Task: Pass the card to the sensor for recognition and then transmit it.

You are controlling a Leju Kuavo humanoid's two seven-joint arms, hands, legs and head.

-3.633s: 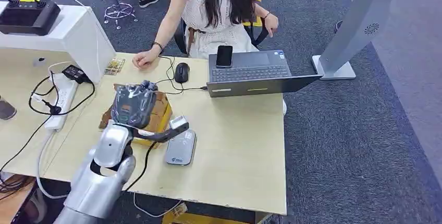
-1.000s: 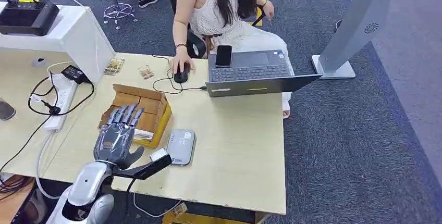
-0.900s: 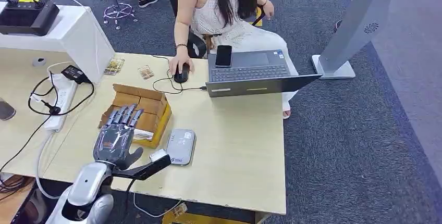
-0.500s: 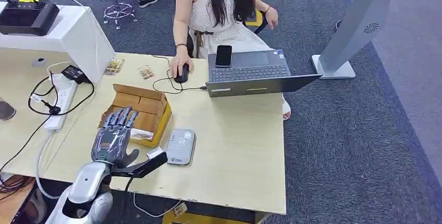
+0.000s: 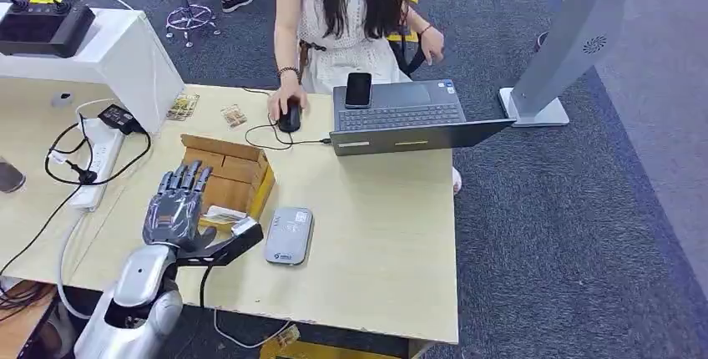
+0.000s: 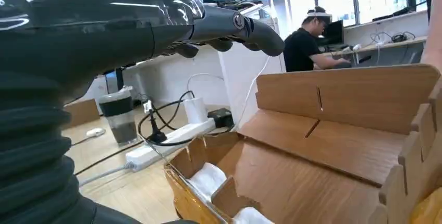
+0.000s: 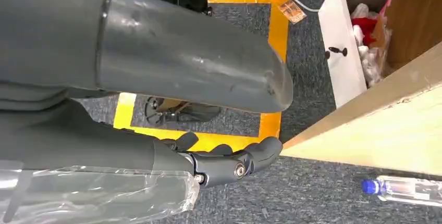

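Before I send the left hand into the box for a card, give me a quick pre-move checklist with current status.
1. Left hand free, fingers spread over the cardboard box: ok.
2. Box open, flaps clear: ok.
3. Cards visible in the box: cannot tell; white pieces lie inside.
4. Sensor flat on the desk beside the box, top uncovered: ok.
5. Person's hand on the mouse, away from the box: ok.
6. Right hand hanging beside the desk, holding nothing: ok.

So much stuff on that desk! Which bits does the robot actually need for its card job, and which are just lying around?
For the job:
left hand
cardboard box
grey card sensor

Lying about:
laptop
phone
mouse
power strip
black controller
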